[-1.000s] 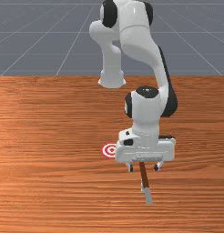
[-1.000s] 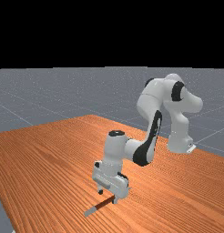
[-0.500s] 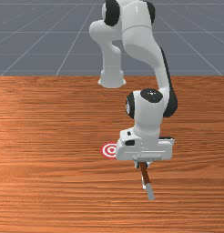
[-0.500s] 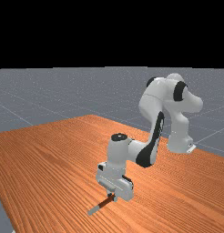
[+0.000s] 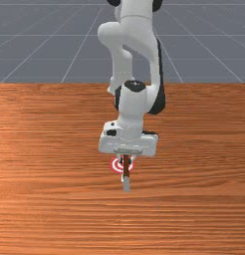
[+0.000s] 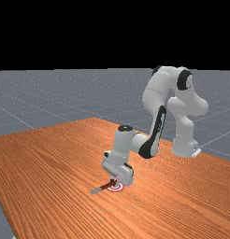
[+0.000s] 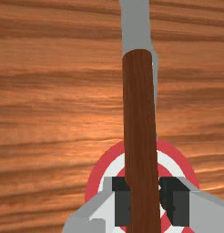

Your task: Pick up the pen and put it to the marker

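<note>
I have the claw (image 7: 145, 202) closed on the pen (image 5: 126, 167), a pad (image 7: 122, 205) against each side; its long axis runs near to far over the marker (image 5: 115, 165), grey end (image 5: 126, 185) jutting past the near rim. I'd judge a slight shift far, then lowering, comes next.

No legible text, label, brand or number. 1 sign: target (image 5: 114, 165), flat on wooden table (image 5: 55, 209). Concentric rings, red and white alternating, outermost ring red, white ring next inside it. Center partly hidden: pen (image 5: 126, 167) crosses above rings in wrist view. Same rings visible in far view. Tiny pale marks on black joint cap (image 5: 135, 86) of arm, too small to read.
</note>
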Tool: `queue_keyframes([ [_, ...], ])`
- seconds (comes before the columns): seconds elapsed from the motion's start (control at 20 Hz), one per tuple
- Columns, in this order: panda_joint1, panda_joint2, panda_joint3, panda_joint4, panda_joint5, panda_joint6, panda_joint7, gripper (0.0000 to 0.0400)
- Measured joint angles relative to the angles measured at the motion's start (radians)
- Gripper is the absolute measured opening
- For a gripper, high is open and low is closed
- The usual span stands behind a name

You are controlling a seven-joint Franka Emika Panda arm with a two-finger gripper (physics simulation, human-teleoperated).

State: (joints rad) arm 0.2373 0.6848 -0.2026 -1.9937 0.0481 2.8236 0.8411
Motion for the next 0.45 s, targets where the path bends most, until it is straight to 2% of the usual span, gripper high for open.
queue_keyframes([
  [0.25,-0.017,-0.019,-0.007,-0.062,0.005,0.080,-0.005,0.0106],
  [0.3,-0.018,-0.020,-0.006,-0.065,0.005,0.086,-0.006,0.0117],
  [0.35,-0.019,-0.020,-0.006,-0.066,0.005,0.090,-0.007,0.0228],
  [0.4,-0.019,-0.021,-0.006,-0.067,0.005,0.093,-0.008,0.0296],
  [0.45,-0.021,-0.021,-0.006,-0.067,0.005,0.094,-0.009,0.0337],
])
